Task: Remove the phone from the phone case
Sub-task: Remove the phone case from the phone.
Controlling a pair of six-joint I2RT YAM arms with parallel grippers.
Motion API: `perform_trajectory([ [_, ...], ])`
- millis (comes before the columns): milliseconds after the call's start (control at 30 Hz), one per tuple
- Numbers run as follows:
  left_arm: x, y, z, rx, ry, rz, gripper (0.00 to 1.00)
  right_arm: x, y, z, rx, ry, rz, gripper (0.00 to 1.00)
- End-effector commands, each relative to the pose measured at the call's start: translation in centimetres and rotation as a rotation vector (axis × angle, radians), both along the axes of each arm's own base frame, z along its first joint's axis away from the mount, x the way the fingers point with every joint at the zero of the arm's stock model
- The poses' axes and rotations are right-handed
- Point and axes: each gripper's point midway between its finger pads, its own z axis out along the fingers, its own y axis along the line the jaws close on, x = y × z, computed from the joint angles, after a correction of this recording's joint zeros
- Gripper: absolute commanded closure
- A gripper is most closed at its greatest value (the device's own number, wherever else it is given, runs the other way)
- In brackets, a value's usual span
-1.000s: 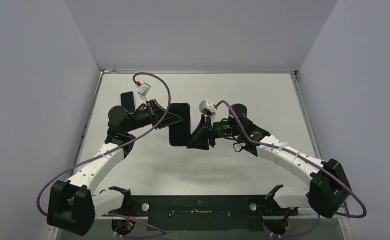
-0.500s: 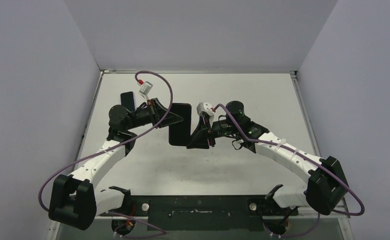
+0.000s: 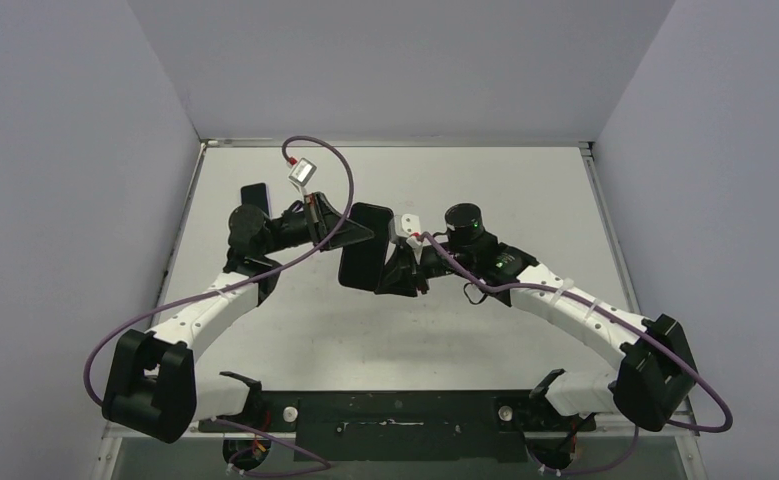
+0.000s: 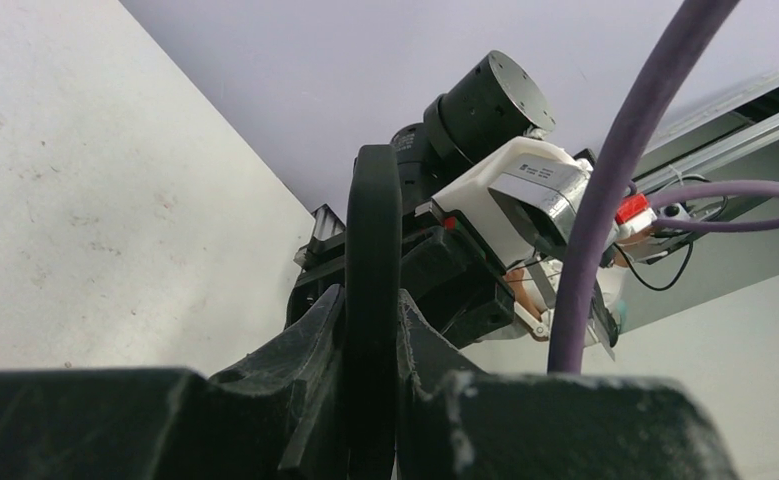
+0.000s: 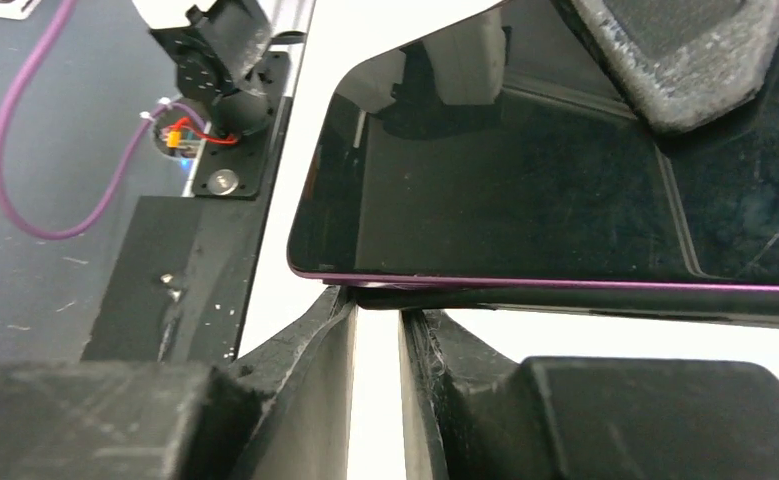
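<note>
The phone [image 3: 363, 250], dark-screened with a purple rim, sits in its black phone case and is held up above the table between both arms. My left gripper [image 3: 357, 232] comes from the left and is shut across it. In the left wrist view the phone [image 4: 373, 220] is edge-on between that gripper's [image 4: 372, 300] jaws. My right gripper [image 3: 397, 272] comes from the right at the lower edge. In the right wrist view its jaws [image 5: 375, 300] are nearly together, at the case's lip [image 5: 615, 303] just under the phone's screen [image 5: 505, 190].
A second flat black object [image 3: 254, 200] lies on the table at the back left, behind the left arm. Grey walls enclose the white table [image 3: 525, 190] on three sides. A black mounting rail [image 3: 395, 420] runs along the near edge.
The right gripper's jaws have closed in on the lower right edge. The left arm has swung the phone a little right and tilted it, and the right wrist has turned.
</note>
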Motion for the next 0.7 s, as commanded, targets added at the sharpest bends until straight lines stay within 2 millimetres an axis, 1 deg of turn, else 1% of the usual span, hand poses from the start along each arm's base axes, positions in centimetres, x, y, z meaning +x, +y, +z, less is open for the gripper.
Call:
perform_trajectory([
  [0, -1.2, -1.1, 3.9, -0.087, -0.036, -0.03, 1.0, 6.1, 0.4, 4.3, 0.068, -0.259, -0.261, 1.0],
  [133, -1.4, -1.1, 3.5, -0.095, -0.018, -0.016, 1.0, 9.1, -0.6, 4.3, 0.05, -0.208, -0.469, 1.0],
  [200, -1.3, -1.0, 3.1, -0.098, -0.009, -0.002, 1.0, 10.1, -1.2, 4.2, 0.046, -0.175, -0.545, 1.0],
  [267, -1.3, -0.8, 2.9, -0.107, -0.005, 0.016, 1.0, 10.2, -1.5, 4.1, 0.058, -0.143, -0.585, 1.0],
  [333, -1.1, -0.6, 2.7, -0.12, -0.002, 0.044, 1.0, 9.9, -1.7, 4.2, 0.076, -0.123, -0.59, 1.0],
  [400, -0.3, -0.3, 2.5, -0.134, 0.01, 0.099, 1.0, 9.1, -1.8, 4.2, 0.096, -0.099, -0.575, 0.96],
  [433, 0.2, -0.1, 2.2, -0.138, 0.028, 0.136, 1.0, 8.7, -1.9, 4.6, 0.11, -0.094, -0.569, 0.93],
  [500, 1.6, 0.7, 1.4, -0.153, 0.071, 0.224, 1.0, 7.7, -2.2, 4.4, 0.124, -0.043, -0.561, 0.8],
  [600, 3.4, 1.6, 1.4, -0.194, 0.076, 0.337, 1.0, 6.4, -3.1, 4.3, 0.137, 0.013, -0.568, 0.68],
  [667, 4.3, 1.7, 1.5, -0.199, 0.065, 0.375, 1.0, 5.7, -3.7, 4.3, 0.142, 0.063, -0.583, 0.59],
])
